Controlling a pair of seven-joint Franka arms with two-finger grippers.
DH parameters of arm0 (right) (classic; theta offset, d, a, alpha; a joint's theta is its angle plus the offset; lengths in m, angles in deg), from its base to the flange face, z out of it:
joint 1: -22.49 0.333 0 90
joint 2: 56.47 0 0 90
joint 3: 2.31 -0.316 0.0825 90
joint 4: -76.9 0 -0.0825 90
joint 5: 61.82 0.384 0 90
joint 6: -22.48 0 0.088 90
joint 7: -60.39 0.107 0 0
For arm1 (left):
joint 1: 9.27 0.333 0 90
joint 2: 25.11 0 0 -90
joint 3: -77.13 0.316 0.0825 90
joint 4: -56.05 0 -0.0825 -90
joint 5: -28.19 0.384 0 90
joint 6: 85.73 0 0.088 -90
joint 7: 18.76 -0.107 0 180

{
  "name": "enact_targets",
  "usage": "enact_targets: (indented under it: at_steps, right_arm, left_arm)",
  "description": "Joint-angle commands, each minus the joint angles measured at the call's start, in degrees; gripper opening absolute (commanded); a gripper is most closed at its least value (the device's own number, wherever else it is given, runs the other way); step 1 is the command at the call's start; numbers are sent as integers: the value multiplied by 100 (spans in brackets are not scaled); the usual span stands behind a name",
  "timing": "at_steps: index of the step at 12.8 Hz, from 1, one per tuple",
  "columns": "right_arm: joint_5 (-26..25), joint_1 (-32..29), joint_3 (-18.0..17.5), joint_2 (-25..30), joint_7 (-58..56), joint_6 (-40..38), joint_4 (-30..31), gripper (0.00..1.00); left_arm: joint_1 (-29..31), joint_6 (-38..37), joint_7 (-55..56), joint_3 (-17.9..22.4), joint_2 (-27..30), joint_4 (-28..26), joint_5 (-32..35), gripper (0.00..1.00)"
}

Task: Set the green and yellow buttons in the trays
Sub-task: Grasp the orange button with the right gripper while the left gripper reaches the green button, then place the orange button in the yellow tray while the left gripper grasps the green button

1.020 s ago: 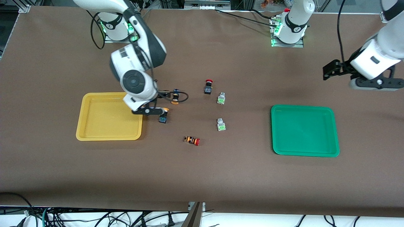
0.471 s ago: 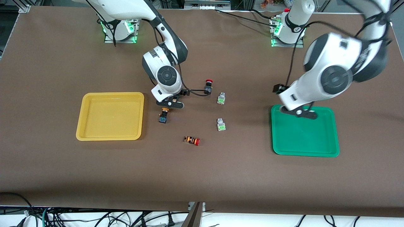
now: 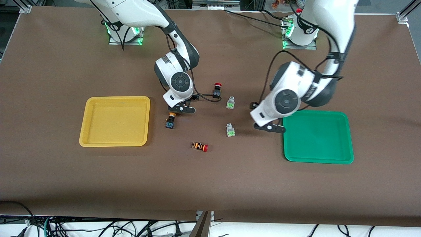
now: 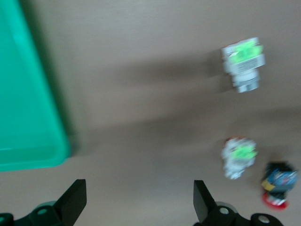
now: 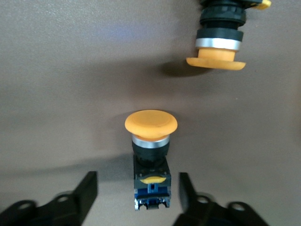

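Two yellow-capped buttons lie cap to cap. One (image 3: 170, 120) shows in the front view, and the other's black body lies between the open fingers of my right gripper (image 5: 137, 184). The other (image 5: 218, 37) is hidden under that gripper (image 3: 180, 109) in the front view. Two green-faced buttons (image 3: 230, 103) (image 3: 230, 130) lie mid-table and also show in the left wrist view (image 4: 243, 61) (image 4: 240, 157). My left gripper (image 3: 269, 127) (image 4: 139, 207) is open and empty over bare table between them and the green tray (image 3: 317, 136) (image 4: 23, 94). The yellow tray (image 3: 115, 121) holds nothing.
A red-capped button (image 3: 216, 90) (image 4: 277, 186) stands beside the green button farther from the front camera. Another red-capped one (image 3: 200, 146) lies on its side, nearer to the front camera than the other buttons. Brown table surrounds both trays.
My left arm has swung in from its end of the table, across the green tray, to the table beside the green buttons. My right gripper has moved from the yellow tray's edge to the yellow buttons.
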Motion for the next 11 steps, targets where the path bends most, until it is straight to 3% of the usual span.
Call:
enact_targets:
  at_steps: [1,3,5,7,11]
  right_arm:
    - [95,56,53,69,-100,51,62,0]
    - [77,39,70,148,-223,-28,27,0]
    - [86,-5,236,419,-679,-412,-8,0]
    - [95,-5,701,753,-1362,-922,-60,0]
    - [104,-14,2088,948,-3181,-1496,-43,0]
  left_arm:
    - [-535,399,639,82,-294,40,-57,100]
    - [-703,601,658,82,-505,-56,-30,100]
    - [-800,1345,667,73,-497,-590,-56,100]
    - [-809,1893,719,56,-479,-952,-92,100]
    - [-827,2157,816,-41,-488,-1093,-452,100]
